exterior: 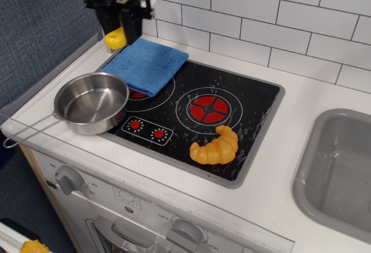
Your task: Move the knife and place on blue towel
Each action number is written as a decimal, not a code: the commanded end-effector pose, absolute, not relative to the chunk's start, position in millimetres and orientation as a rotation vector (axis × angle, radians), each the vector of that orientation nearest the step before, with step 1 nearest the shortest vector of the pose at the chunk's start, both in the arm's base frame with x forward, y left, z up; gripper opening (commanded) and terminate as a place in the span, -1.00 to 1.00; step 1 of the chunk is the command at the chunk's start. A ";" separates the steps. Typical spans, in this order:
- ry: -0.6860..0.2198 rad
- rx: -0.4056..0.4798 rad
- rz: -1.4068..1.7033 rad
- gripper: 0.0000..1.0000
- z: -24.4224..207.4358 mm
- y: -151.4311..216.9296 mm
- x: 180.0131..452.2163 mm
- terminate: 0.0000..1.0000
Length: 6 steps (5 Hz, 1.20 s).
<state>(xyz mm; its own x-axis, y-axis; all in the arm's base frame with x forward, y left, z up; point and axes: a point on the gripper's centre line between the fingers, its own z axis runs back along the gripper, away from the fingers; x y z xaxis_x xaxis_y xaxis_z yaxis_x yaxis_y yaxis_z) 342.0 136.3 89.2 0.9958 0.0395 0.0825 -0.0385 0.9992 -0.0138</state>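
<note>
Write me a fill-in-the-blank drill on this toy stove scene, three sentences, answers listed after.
1. The pincer holds the knife by the back-left corner of the ____ towel.
2. The steel pan sits at the stove's front-left, and inside it is ____.
3. The croissant lies on the black cooktop just in front of the ____ burner ring.

Missing words: blue; empty; red

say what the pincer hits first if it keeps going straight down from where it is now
Probably the back-left corner of the blue towel, or the counter beside it; depth is unclear. The pincer points down, holding the knife.
</note>
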 end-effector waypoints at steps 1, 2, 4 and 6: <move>-0.096 0.008 -0.089 -1.00 69.8 148.9 366.8 -1.00; -0.089 0.007 -0.161 -1.00 56.3 140.3 379.9 -1.00; -0.078 -0.004 -0.195 1.00 50.6 131.0 381.0 -1.00; -0.162 0.046 -0.144 1.00 90.6 130.2 377.6 -1.00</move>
<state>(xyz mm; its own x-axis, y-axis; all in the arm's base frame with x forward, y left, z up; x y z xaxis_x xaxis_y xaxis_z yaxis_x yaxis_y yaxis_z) 373.9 131.2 67.4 0.9860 -0.1290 0.1059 0.1266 0.9915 0.0286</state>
